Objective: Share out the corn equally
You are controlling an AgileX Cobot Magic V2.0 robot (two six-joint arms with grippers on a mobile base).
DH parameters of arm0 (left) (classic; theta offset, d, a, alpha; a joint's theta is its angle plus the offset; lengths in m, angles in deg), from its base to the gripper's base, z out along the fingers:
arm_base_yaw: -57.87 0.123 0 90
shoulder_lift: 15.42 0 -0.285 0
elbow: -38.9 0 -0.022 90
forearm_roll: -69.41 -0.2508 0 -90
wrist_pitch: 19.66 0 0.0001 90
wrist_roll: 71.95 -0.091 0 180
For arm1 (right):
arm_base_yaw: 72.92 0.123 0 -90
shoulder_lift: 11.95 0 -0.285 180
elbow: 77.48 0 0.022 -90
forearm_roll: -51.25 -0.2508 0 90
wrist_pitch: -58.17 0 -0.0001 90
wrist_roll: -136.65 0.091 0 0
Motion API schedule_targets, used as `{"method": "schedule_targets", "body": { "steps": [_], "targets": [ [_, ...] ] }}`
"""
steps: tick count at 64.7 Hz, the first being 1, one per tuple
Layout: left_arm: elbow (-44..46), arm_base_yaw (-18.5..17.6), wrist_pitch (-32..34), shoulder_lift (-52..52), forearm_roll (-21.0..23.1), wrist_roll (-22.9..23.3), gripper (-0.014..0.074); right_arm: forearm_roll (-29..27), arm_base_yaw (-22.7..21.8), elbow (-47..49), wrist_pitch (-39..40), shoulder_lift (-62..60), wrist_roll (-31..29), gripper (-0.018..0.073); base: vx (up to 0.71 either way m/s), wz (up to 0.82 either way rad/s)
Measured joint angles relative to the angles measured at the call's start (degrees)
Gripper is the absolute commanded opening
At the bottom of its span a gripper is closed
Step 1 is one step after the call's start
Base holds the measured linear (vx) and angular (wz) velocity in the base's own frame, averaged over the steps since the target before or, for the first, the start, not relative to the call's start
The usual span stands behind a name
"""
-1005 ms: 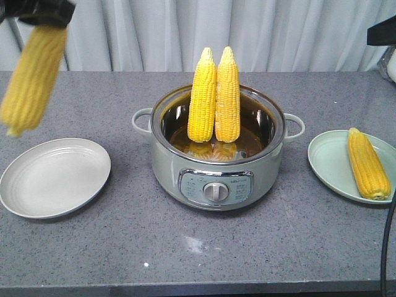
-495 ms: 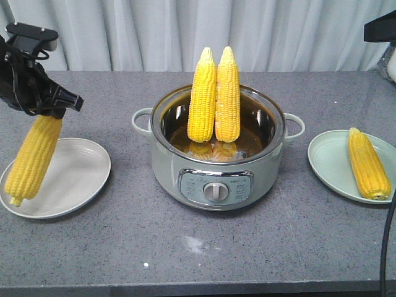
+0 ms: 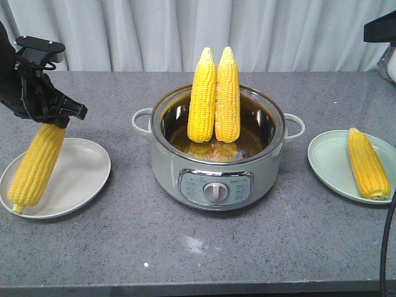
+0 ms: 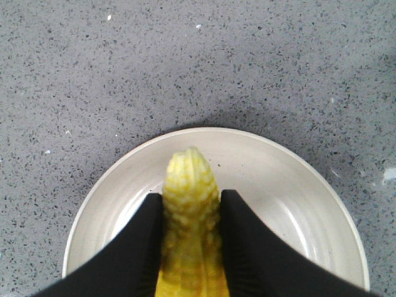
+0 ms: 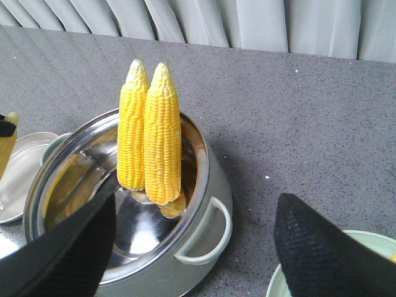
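Observation:
My left gripper is shut on the thick end of a yellow corn cob. The cob hangs tilted, its pale tip down by the near-left rim of the white plate; contact there is unclear. In the left wrist view the black fingers clamp the cob over the plate. Two cobs lean upright in the pot. A further cob lies on the green plate. My right gripper hovers open and empty high to the right of the pot.
The pot has side handles and a front control knob. A white curtain hangs behind the grey stone counter. A black cable runs down the right edge. A dark part of the right arm shows at the top right.
My left gripper has come down and slightly right with the cob, from high above the table's left edge to just over the white plate. The other cobs have not moved.

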Motion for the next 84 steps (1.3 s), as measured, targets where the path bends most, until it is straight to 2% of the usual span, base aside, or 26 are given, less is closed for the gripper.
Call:
{"method": "schedule_targets", "body": {
  "steps": [16, 24, 35, 44, 55, 63, 72, 77, 84],
  "targets": [
    [0.0, 0.0, 0.0, 0.0, 0.0, 0.0, 0.035, 0.0, 0.0, 0.0, 0.0, 0.0, 0.0, 0.0515, 0.0, 0.0],
    [0.0, 0.0, 0.0, 0.0, 0.0, 0.05, 0.0422, 0.0, 0.0, 0.0, 0.0, 0.0, 0.0, 0.0515, 0.0, 0.0],
    [0.0, 0.0, 0.0, 0.0, 0.0, 0.13, 0.0434, 0.0, 0.0, 0.0, 0.0, 0.0, 0.0, 0.0515, 0.0, 0.0],
    [0.07, 0.0, -0.61, 0.0, 0.0, 2.35, 0.0433, 0.0, 0.0, 0.0, 0.0, 0.0, 0.0, 0.0515, 0.0, 0.0],
    [0.99, 0.0, -1.51, 0.89, 0.95, 2.88, 0.0433, -0.02, 0.0, 0.0, -0.07, 0.0, -0.54, 0.0515, 0.0, 0.0],
    [1.69, 0.0, -1.33, 3.94, 4.56, 2.94, 0.0433, -1.53, 0.0, 0.0, -0.07, 0.0, -1.47, 0.0515, 0.0, 0.0],
    [1.69, 0.0, -0.06, 8.67, 10.34, 2.83, 0.0432, -6.64, 2.02, 0.0, 1.71, 0.0, -4.89, 0.0515, 0.0, 0.0],
    [1.69, 0.0, 1.13, 10.78, 13.99, 2.21, 0.0432, -8.81, 5.46, 0.0, 4.87, 0.0, -7.56, 0.0515, 0.0, 0.0],
    [1.69, 0.0, 2.59, 13.28, 19.4, 0.35, 0.0432, -10.02, 12.92, 0.0, 10.65, 0.97, -9.37, 0.0517, 0.0, 0.0]
  ]
}}
